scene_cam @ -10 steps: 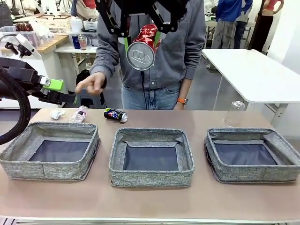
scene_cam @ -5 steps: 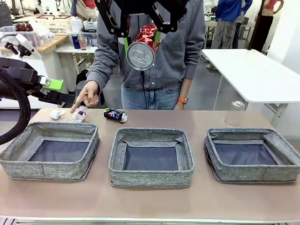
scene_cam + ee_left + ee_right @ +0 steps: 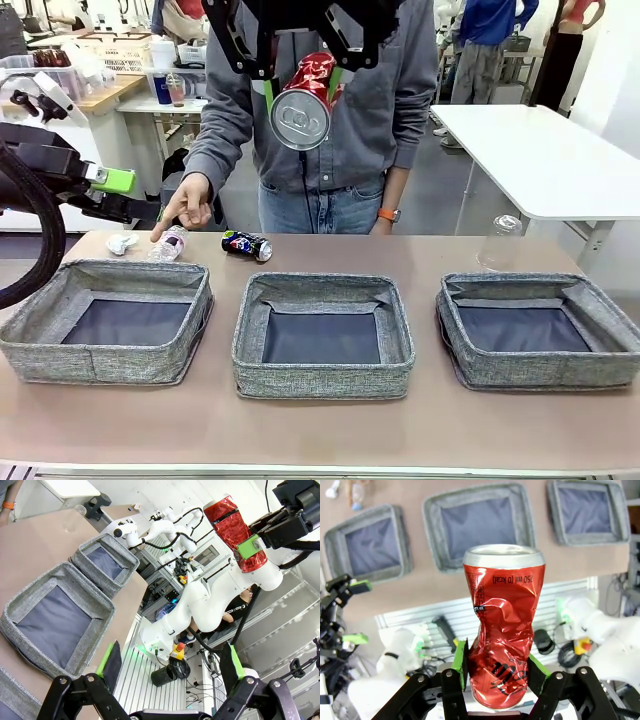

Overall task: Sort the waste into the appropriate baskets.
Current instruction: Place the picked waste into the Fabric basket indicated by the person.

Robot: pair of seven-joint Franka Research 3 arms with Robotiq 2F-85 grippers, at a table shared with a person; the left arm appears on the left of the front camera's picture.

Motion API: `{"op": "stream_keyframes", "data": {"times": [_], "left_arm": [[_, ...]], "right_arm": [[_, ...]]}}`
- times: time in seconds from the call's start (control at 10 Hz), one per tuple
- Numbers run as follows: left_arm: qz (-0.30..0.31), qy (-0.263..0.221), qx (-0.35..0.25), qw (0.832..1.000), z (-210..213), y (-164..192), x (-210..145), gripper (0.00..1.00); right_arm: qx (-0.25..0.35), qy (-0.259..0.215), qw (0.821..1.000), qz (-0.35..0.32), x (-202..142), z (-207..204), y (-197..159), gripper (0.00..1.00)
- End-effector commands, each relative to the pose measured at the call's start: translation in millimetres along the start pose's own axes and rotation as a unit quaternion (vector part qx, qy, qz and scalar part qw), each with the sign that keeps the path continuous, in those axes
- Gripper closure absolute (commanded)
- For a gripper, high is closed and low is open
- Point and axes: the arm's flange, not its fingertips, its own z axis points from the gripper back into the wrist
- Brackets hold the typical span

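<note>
Gripping a dented red can (image 3: 503, 625) at twelve o'clock: right claw (image 3: 498, 670).
Probably light, thin, slippery, so hold its waist; left claw (image 3: 171, 662) spread, empty.

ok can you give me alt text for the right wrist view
The right hand is shut on a dented red can, held well above a brown table as the camera looks down. Three grey fabric baskets with dark floors sit in a row on the table below.

Bottle (image 3: 172, 243) and can (image 3: 246, 244) behind baskets (image 3: 322, 283)
</note>
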Motion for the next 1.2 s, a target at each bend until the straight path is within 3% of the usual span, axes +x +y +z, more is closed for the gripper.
{"op": "stream_keyframes", "data": {"times": [0.0, 0.2, 0.6, 0.9, 1.0, 1.1], "left_arm": [[0.0, 0.0, 0.0, 1.0, 0.0, 0.0, 0.0, 0.0], [0.048, 0.035, 0.059, 0.997, 28.1, -10.8, -10.0, 0.0], [0.147, -0.013, 0.163, 0.975, 123.0, -25.9, -57.1, 0.0], [0.202, 0.028, 0.224, 0.953, 180.3, -50.7, -115.4, 0.0], [0.214, 0.032, 0.231, 0.949, 192.1, -59.4, -131.5, 0.0], [0.218, 0.035, 0.227, 0.948, 202.5, -65.4, -145.0, 0.0]], "right_arm": [[0.0, 0.0, 1.0, 0.0, 0.0, 0.0, 0.0, 0.52], [-0.009, -0.016, 0.992, 0.123, 12.5, -25.2, 25.5, 0.52], [-0.029, -0.012, 0.957, 0.287, 68.2, -86.7, 101.0, 0.52], [0.02, -0.046, 0.902, 0.428, 101.2, -140.6, 184.2, 0.52], [0.049, -0.056, 0.879, 0.471, 106.8, -153.4, 210.3, 0.52], [0.049, -0.05, 0.867, 0.493, 113.1, -164.8, 233.6, 0.52]]}}
